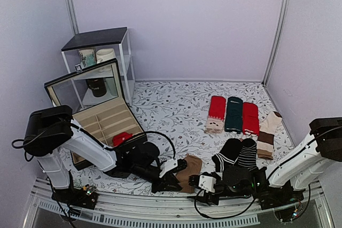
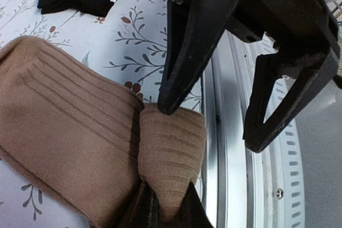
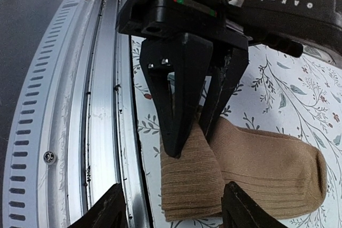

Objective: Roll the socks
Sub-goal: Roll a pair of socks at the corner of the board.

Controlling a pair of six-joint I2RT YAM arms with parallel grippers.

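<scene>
Under everything is the big table [image 1: 176, 100] with its leafy cloth, and my two arms reach in from the near edge. Far on the left stands an open box [image 1: 101, 121] with a little red bundle [image 1: 122, 138] at its near right corner. On the right lie red and green socks [image 1: 233, 113] in a row, well away, so they do not get mixed up with my job. Nearer to me are the black stripy socks [image 1: 238, 156]. The brown socks [image 1: 189, 172] I must roll lie flat right by the near edge, between my two claws, where both can reach them. My left claw [image 3: 189, 140] is pinched tight on their near end, I think to stop the turned-over bit from flopping back. My right claw [image 2: 208, 126] is wide apart and holds nothing. One finger [image 2: 181, 52] of it touches the top of the small fold [image 2: 171, 153], maybe ready to help push it over. Only that one small fold is made, so most of the rolling is not yet done.
</scene>
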